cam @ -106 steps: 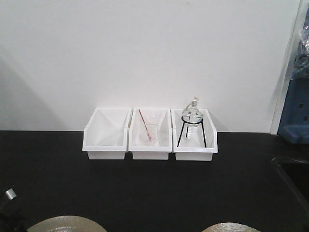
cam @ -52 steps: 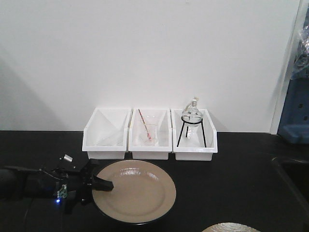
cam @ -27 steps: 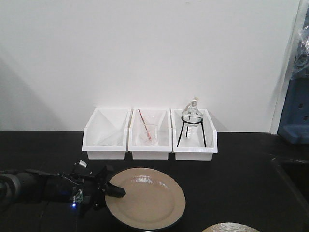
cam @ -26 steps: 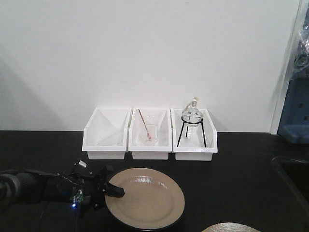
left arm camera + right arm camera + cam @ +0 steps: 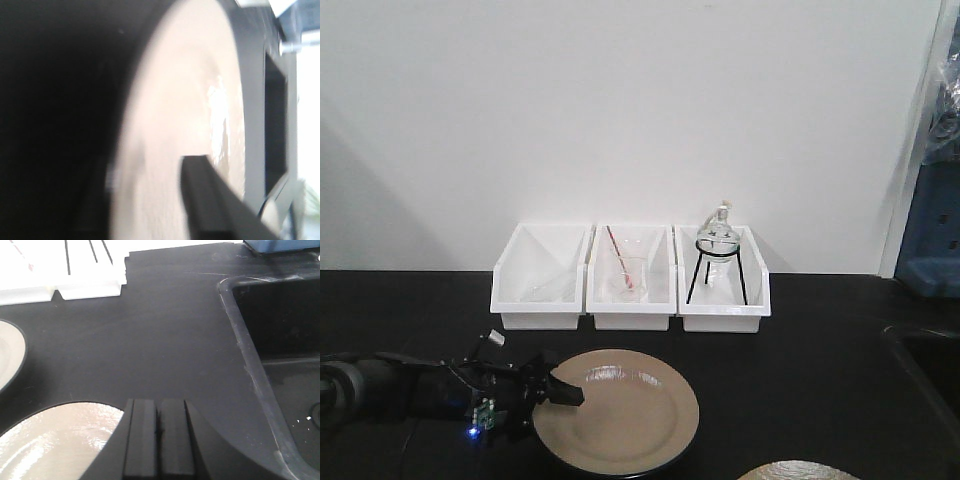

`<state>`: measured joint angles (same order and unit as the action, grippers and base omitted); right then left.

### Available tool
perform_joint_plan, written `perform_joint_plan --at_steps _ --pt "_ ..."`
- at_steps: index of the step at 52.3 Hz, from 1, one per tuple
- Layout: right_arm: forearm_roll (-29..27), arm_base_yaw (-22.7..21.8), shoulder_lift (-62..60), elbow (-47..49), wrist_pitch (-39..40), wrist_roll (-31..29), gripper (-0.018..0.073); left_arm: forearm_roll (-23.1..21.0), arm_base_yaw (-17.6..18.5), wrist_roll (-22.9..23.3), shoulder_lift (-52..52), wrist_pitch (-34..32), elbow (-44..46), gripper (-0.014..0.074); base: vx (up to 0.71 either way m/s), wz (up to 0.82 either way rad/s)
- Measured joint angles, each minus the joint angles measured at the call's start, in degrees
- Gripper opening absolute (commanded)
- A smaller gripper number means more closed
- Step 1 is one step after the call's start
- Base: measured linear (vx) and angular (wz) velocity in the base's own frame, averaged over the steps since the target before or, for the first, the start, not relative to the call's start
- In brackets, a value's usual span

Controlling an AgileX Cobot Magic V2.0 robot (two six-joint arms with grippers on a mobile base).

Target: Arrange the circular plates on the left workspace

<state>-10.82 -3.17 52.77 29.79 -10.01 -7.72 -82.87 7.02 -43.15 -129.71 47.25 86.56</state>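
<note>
The left gripper [image 5: 565, 394], a black pincer on an arm reaching in from the left, is clenched on the left rim of a round glossy tan-beige plate [image 5: 620, 412]. In the blurred left wrist view, 1 dark finger [image 5: 202, 200] lies across that plate's face. The plate is over the flat matte black benchtop [image 5: 800, 350], left of centre and just in front of a row of 3 white plastic bins [image 5: 630, 300]. Whether it rests on the surface or is held slightly above it cannot be told.

The middle bin holds a clear glass beaker with a red rod [image 5: 628, 277]. The right bin holds a round clear glass flask on a black wire tripod [image 5: 719, 240].

A second matching tan-beige plate [image 5: 798, 470] lies further right, apart from the first and cut off by the bottom edge of the front view. In the right wrist view the right gripper [image 5: 159, 410] is over this plate's near right edge. Its 2 black pads are pressed together with no gap, and nothing is visible between them. A recessed black sink basin [image 5: 280, 340] lies to the right of it.
</note>
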Motion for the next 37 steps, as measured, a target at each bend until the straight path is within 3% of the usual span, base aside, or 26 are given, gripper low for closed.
perform_joint_plan --at_steps 11,29,34,37 --pt "0.0 0.0 0.0 0.0 0.04 0.0 -0.0005 0.95 -1.0 -4.88 0.0 1.28 0.0 0.0544 0.0 0.0" --pt "0.0 0.0 0.0 0.0 0.04 0.0 -0.0005 7.44 -6.41 -5.54 0.0 5.0 0.46 0.0529 0.0 0.0" --pt "0.0 0.0 0.0 0.0 0.04 0.0 -0.0005 8.58 -8.05 -5.54 0.13 6.52 0.46 0.0479 0.0 0.0" --pt "0.0 0.0 0.0 0.0 0.2 0.0 -0.0005 9.69 -9.58 -5.54 0.65 7.38 0.46 0.0398 0.0 0.0"
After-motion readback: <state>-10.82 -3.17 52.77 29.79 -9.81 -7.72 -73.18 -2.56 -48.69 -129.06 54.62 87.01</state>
